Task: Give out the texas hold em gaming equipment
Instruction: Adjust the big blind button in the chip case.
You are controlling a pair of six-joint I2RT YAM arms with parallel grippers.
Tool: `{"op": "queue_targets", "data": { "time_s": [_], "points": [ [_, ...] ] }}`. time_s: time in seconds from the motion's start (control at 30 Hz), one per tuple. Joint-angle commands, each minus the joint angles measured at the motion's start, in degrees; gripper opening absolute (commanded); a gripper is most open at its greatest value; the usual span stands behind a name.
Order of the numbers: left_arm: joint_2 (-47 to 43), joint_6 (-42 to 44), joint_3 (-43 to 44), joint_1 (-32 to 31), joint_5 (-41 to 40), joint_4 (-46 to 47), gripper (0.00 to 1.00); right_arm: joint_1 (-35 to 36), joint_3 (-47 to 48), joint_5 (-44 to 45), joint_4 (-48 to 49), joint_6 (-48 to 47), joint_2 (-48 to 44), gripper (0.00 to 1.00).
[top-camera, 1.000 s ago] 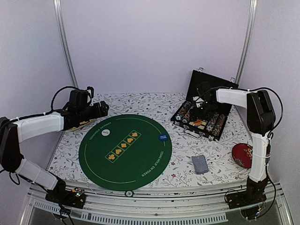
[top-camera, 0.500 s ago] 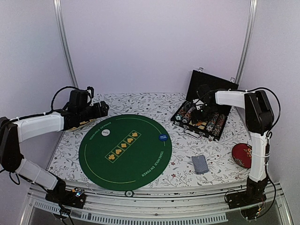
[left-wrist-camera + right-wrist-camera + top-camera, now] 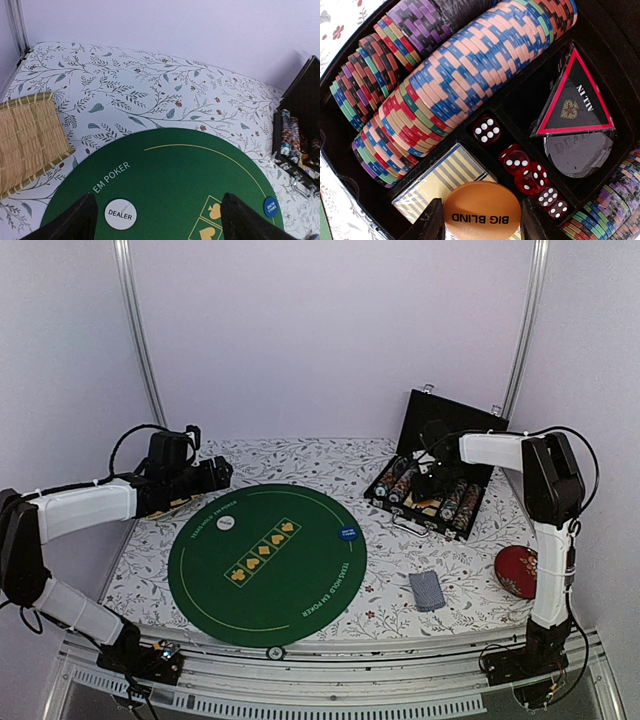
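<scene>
**Right arm.** You have the right gripper (image 3: 482,223) down inside the open chip case (image 3: 452,422), at the far right of the table. Its fingers (image 3: 433,224) stand partly closed, one against each edge of the orange BIG BLIND button (image 3: 482,209), which fills the gap between them. The button sits low in the case, over the striped-back card deck (image 3: 442,181).

**In the case, wrist view.**
- The red dice (image 3: 520,170) lie just to the right of the button and beyond it.
- Past the dice are the black triangular ALL IN marker (image 3: 572,97) and a dark round disc (image 3: 577,152).
- The rows of striped chips (image 3: 470,65) run across the upper left.

**Left arm.** Your left gripper (image 3: 160,227) is spread wide with nothing between its jaws. It hangs at the far left edge of the green poker mat (image 3: 268,575).
- In the wrist view the white DEALER button (image 3: 120,214) lies on the mat between the two fingers, closer to the left one.
- The top view shows the gripper apart from the DEALER button, on its far side.

**Rest of the equipment.**
- The blue button (image 3: 347,533) sits at the right edge of the mat.
- The blue-grey-backed cards (image 3: 427,590) lie on the floral cloth (image 3: 400,560), right of the mat on the near side and well apart from both grippers.

**Other items.**
- The red round disc (image 3: 518,570) is at the right edge of the table.
- The bamboo mat (image 3: 27,140) is to the left of the poker mat.
</scene>
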Motion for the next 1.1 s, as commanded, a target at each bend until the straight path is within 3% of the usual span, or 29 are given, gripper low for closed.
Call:
{"op": "queue_targets", "data": {
  "time_s": [0.0, 0.27, 1.07],
  "points": [
    [0.26, 0.58, 0.61, -0.41, 0.21, -0.05, 0.87, 1.39, -1.67, 1.61, -2.19, -0.96, -1.69, 0.45],
    [-0.07, 0.69, 0.27, -0.41, 0.27, -0.24, 0.87, 1.57, -1.77, 5.99, -4.03, -1.92, -1.60, 0.52],
    [-0.75, 1.39, -0.37, -0.40, -0.45, -0.45, 0.88, -2.14, -1.10, 2.20, -4.78, -3.12, -0.76, 0.66]
  ]
}}
